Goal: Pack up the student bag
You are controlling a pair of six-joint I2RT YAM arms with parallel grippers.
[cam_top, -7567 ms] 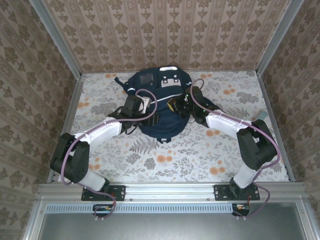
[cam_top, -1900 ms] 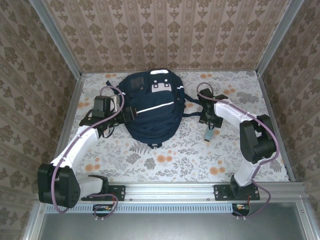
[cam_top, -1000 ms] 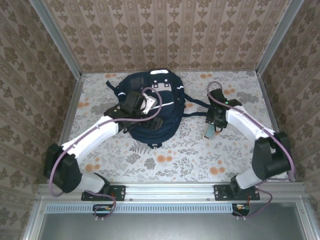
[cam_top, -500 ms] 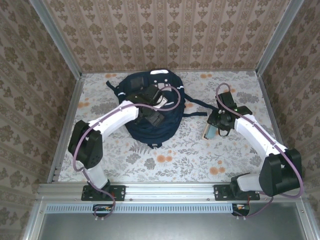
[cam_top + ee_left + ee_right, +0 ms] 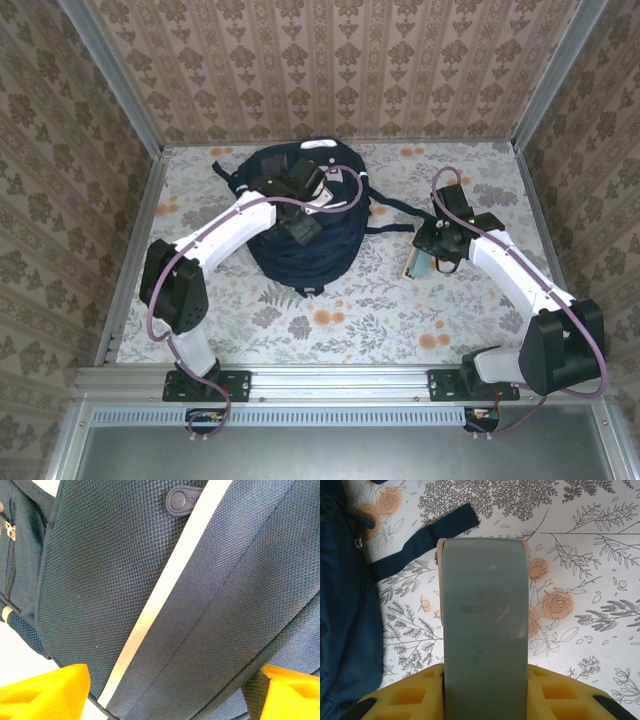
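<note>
The student bag (image 5: 322,252), a navy backpack with a white stripe (image 5: 165,590), lies flat at the middle back of the table. My left gripper (image 5: 304,226) hovers close over its front panel. Its yellow pads (image 5: 45,690) stand wide apart, open, with bag fabric (image 5: 100,570) filling the space below them. My right gripper (image 5: 432,254) is right of the bag and shut on a flat grey-green case (image 5: 485,620), which points away from the wrist above the tablecloth. The case (image 5: 418,264) is held clear of the bag (image 5: 345,605).
A loose navy strap (image 5: 420,540) trails from the bag toward the right gripper. The floral tablecloth (image 5: 400,310) covers the table. Patterned walls with metal posts (image 5: 545,80) close in the left, back and right sides.
The left arm has swung from the bag's left side to over its upper front, its jaws narrowing slightly. The right arm, carrying the case, shifted a little right and then held still.
</note>
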